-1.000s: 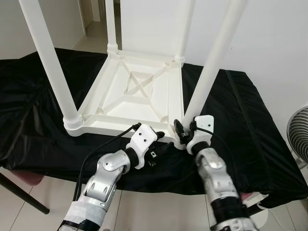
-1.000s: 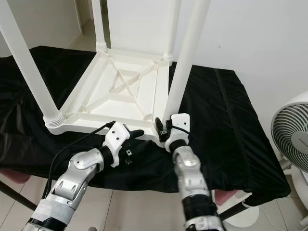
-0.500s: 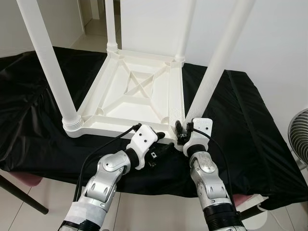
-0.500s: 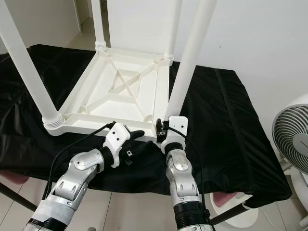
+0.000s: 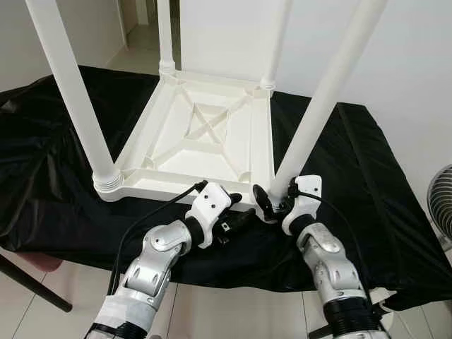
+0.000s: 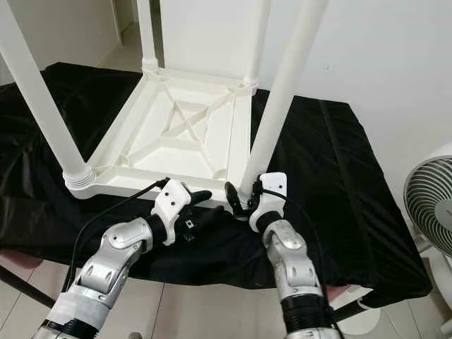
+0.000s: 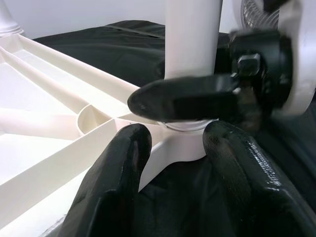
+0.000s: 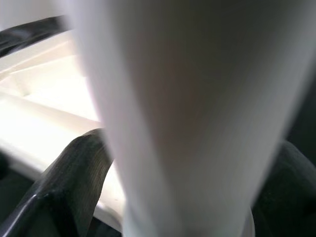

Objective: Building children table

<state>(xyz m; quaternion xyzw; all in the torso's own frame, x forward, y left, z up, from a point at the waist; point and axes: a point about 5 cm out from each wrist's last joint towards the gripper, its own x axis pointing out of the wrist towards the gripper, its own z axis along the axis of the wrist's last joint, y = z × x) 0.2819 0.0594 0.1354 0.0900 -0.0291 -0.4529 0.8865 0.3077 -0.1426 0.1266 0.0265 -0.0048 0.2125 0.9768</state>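
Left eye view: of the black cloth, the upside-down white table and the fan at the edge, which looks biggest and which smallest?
1. Black cloth, spreading across nearly the whole width.
2. Upside-down white table, legs pointing up.
3. Fan, a cropped sliver at the right edge, so its full size is unsure.

My arms are jointed silver segments with white wrist housings; black cables loop along them. Each tool, left (image 5: 236,220) and right (image 5: 266,205), has glossy black fingers (image 7: 116,187).
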